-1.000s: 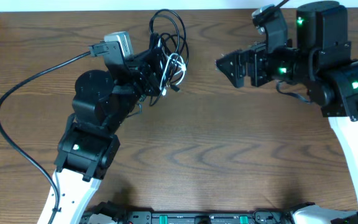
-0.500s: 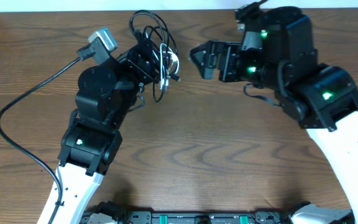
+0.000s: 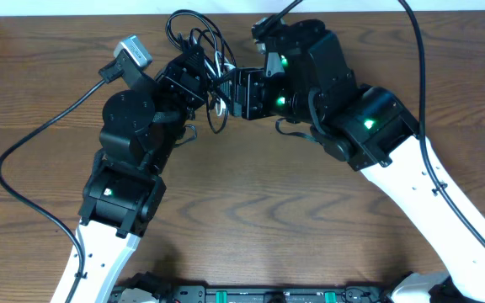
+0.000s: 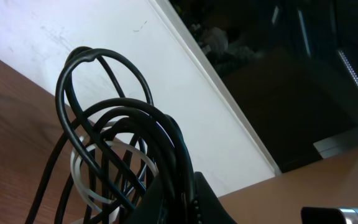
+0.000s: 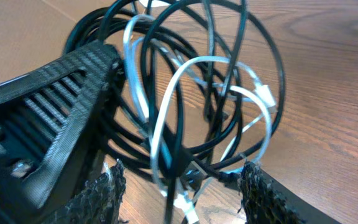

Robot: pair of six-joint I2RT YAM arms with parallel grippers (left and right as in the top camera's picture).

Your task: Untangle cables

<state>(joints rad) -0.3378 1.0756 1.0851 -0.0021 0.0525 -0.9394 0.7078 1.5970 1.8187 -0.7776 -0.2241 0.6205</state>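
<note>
The tangle of thin black cables and one white cable (image 3: 211, 50) lies at the far edge of the brown wooden surface (image 3: 259, 202) and appears raised off it by the left fingers (image 5: 48, 118). We judge these fingers closed on the cables: the loops stand upright from them in the left wrist view, and the ribbed finger presses against the strands. Holding the cables up keeps the loops spread, so single strands show apart.

The right fingers (image 5: 101, 199) are spread wide, with one textured pad on either side of the lower loops. As far as we can tell, they are not touching them. This placement lets them close on one strand, probably the white cable (image 5: 264, 94), whose colour sets it apart. We judge the step in hand to be the second grasp. Pull gently, since the loops interlock.
</note>
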